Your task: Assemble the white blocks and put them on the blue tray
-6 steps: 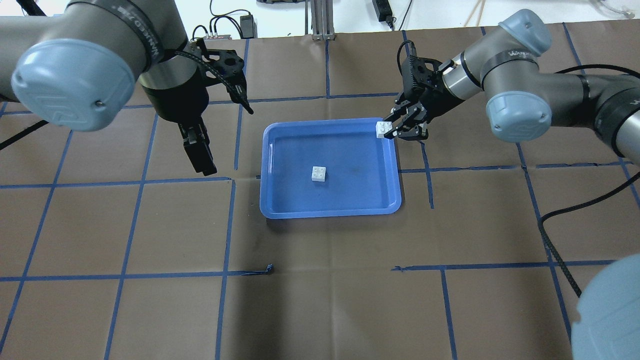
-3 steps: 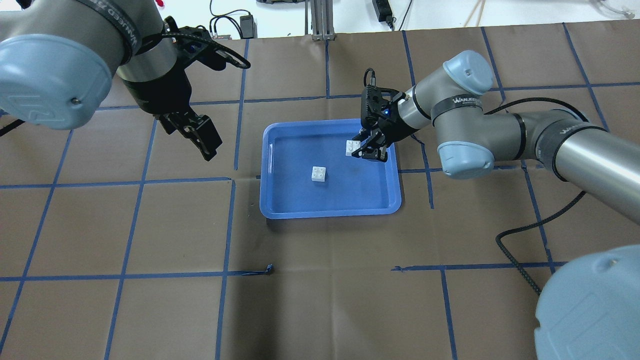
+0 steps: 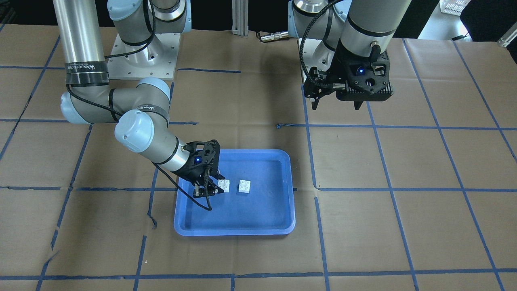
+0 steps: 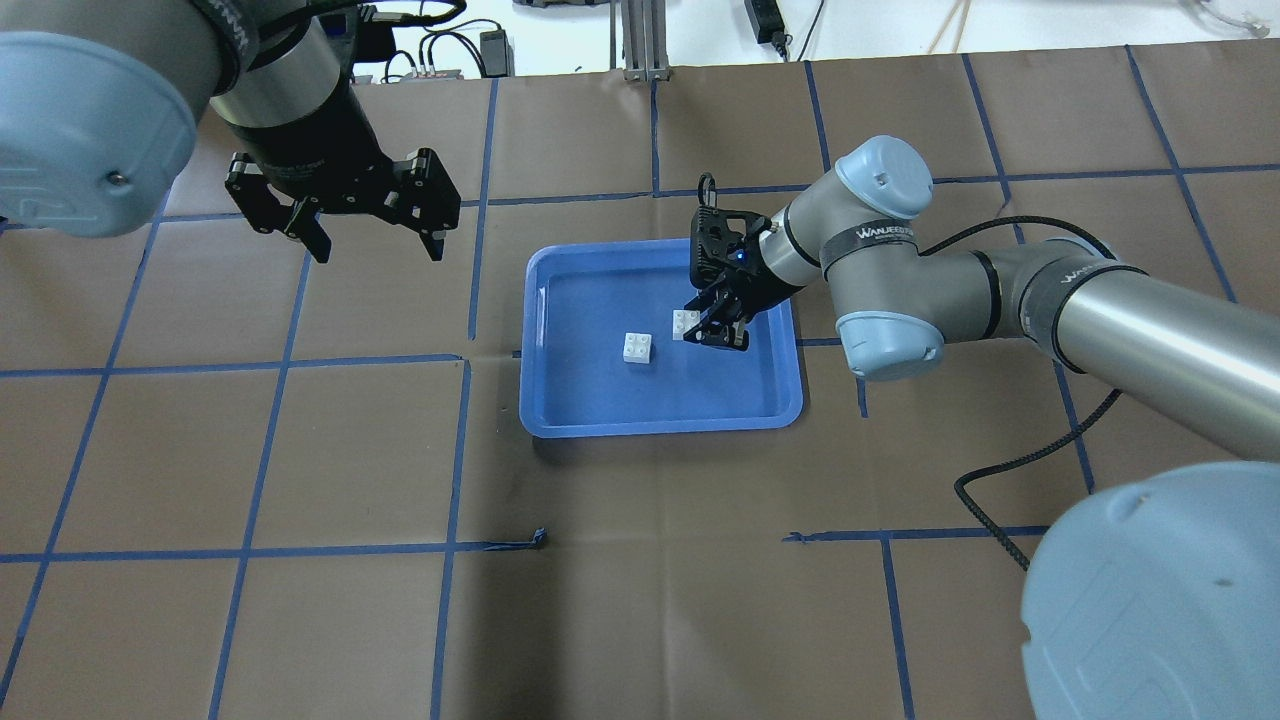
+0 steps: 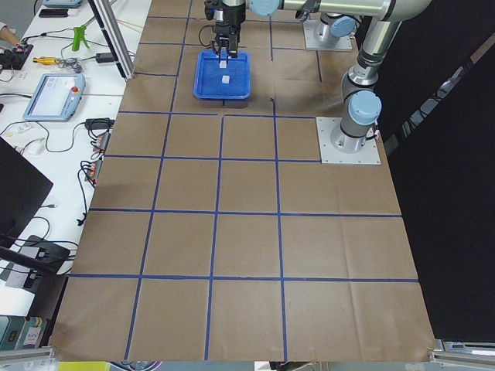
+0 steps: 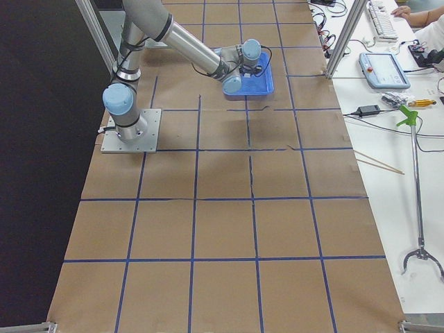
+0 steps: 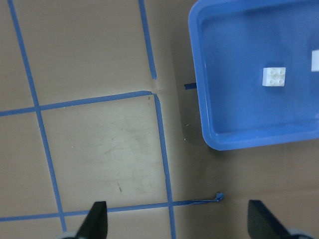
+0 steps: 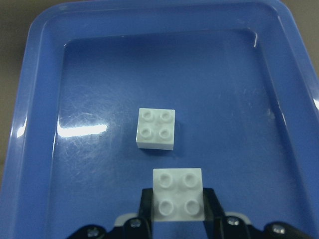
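Note:
The blue tray [image 4: 560, 300] [image 3: 274, 161] [image 8: 45, 74] [image 7: 214, 119] lies mid-table. One white block [image 4: 638, 348] [image 3: 244, 186] [image 8: 156, 128] [image 7: 274, 77] sits studs up on the tray floor. My right gripper [image 4: 705, 328] [image 3: 212, 188] [image 8: 178, 209] is shut on the second white block [image 4: 686, 323] [image 3: 223, 185] [image 8: 178, 194], held studs up over the tray just to the right of the first. My left gripper [image 4: 370, 240] [image 3: 335, 106] [image 7: 177, 219] is open and empty, above the table left of the tray.
Brown paper with blue tape grid lines [image 4: 460, 360] covers the table. A black cable [image 4: 1010, 480] trails from the right arm. Benches with tools and a pendant [image 6: 385, 69] stand beyond the table's far edge.
My right gripper has carried its white block from the tray's right rim inward, close beside the resting block. My left gripper has swung up and back and twisted about its own axis.

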`<state>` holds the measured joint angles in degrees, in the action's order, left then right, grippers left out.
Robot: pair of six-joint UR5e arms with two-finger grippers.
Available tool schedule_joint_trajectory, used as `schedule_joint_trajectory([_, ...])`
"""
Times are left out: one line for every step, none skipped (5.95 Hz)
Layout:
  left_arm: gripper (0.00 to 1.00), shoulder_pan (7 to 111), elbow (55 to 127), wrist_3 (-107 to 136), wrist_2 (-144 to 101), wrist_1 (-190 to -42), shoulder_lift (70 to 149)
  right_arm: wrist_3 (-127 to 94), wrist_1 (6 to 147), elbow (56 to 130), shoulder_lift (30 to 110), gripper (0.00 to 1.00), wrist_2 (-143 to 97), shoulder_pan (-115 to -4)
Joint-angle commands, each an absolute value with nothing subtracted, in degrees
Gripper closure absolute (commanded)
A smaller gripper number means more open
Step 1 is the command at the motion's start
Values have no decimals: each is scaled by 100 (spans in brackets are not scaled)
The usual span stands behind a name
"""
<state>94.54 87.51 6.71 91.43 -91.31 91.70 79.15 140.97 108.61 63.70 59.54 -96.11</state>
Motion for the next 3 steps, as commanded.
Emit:
schedule_joint_trajectory([1, 9466, 8710, 1097, 9027, -9132, 9053, 7910, 14106, 10863, 6276, 69, 5959, -9720])
schedule_joint_trajectory([1, 9483, 8823, 1073, 9018, -9114, 8896, 7910, 14133, 10872, 6267, 69, 5994, -9782])
schedule_joint_trajectory([1, 9449, 8824, 1055, 9044, -9106, 8877, 7901, 14142, 10872, 6223, 69, 6107, -9861])
